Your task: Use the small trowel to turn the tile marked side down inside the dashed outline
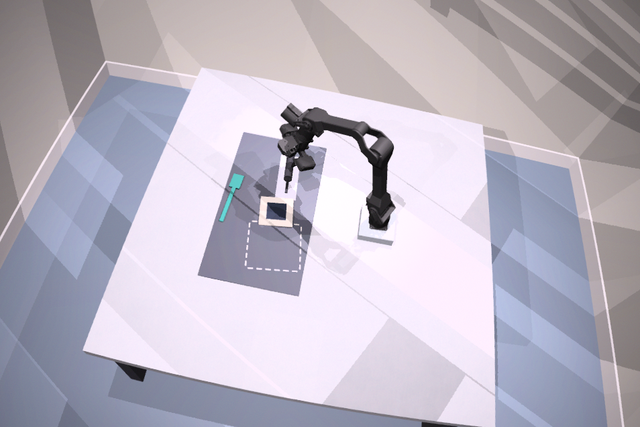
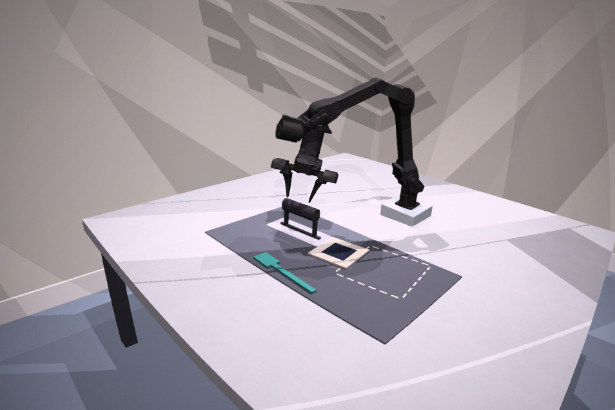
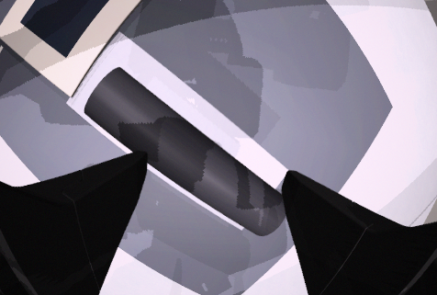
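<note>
Below the tool [image 1: 296, 155] [image 2: 298, 198] [image 3: 218, 172]; trowel [image 1: 288, 172] [image 2: 300, 208] [image 3: 179, 145] (black-handled)

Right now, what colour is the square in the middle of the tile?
The square is very dark blue, nearly black. It shows best in the wrist view.

This looks like a robot test room or lab: a black jointed arm [image 1: 380, 178] [image 2: 405, 136] stands on a pale block [image 1: 367, 237] [image 2: 394, 214] on a plain white table [image 1: 413, 282] [image 2: 198, 321], with blue floor [image 1: 46, 329] [image 2: 59, 365] and bare greyish-beige walls [image 1: 206, 8] [image 2: 149, 97] around it.
</note>
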Robot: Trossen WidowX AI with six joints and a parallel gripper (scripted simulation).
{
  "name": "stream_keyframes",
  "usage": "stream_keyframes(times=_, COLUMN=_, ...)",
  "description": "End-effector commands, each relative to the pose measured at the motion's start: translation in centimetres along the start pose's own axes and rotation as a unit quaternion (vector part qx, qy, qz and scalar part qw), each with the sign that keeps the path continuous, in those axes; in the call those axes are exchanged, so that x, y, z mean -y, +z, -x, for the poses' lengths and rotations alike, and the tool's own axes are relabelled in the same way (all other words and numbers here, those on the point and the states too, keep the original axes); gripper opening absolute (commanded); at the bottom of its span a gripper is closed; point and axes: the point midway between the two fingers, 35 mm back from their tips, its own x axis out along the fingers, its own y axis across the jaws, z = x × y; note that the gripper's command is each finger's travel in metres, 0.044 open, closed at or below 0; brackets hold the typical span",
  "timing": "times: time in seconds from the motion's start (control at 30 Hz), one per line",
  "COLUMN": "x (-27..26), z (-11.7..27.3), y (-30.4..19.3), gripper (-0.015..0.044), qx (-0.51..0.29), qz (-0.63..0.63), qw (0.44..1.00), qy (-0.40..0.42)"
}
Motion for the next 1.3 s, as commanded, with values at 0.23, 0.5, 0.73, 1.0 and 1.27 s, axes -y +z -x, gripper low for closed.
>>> stream_keyframes(times=0.23, x=0.0, z=-0.4, y=-0.5, gripper=0.03, qx=0.047, qz=-0.173, qw=0.984, qy=-0.019)
stream_keyframes(times=0.5, x=-0.2, z=-0.6, y=-0.8, gripper=0.03, qx=0.085, qz=-0.299, qw=0.95, qy=-0.023)
stream_keyframes(times=0.73, x=-0.7, z=-0.8, y=-1.1, gripper=0.03, qx=0.117, qz=-0.403, qw=0.907, qy=-0.021)
stream_keyframes(times=1.0, x=-1.2, z=-1.0, y=-1.5, gripper=0.03, qx=0.153, qz=-0.514, qw=0.844, qy=-0.006)
stream_keyframes(times=1.27, x=-1.9, z=-1.2, y=-1.8, gripper=0.03, qx=0.186, qz=-0.616, qw=0.765, qy=0.02)
